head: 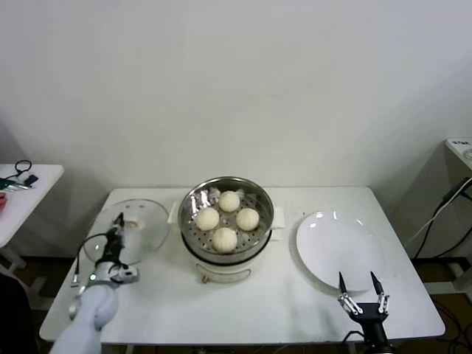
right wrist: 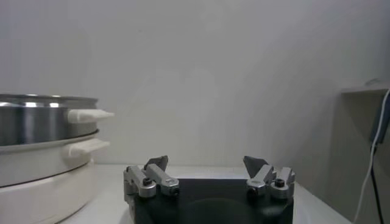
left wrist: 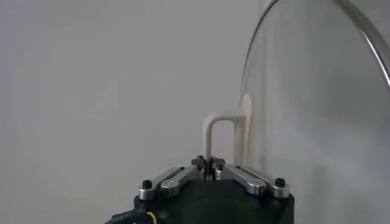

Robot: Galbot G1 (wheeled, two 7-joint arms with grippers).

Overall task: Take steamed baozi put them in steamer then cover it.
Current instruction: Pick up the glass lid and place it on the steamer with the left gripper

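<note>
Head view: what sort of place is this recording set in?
Probably a staged lab kitchen setup: a bare white table against a plain wall, holding only a steamer, a plate and a glass cover.

A white rectangular tabletop (head: 310,310) stands against a plain, evenly lit white wall (head: 236,81). A second white table (head: 29,188) sits at one side, a white shelf (head: 461,147) at the other, with dark cables (head: 442,214) hanging beside it.

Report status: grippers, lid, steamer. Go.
Left gripper shut on the cover handle, left of steamer. Right gripper open, idle near plate. Four baozi in steamer, uncovered. Nothing in the way.
</note>
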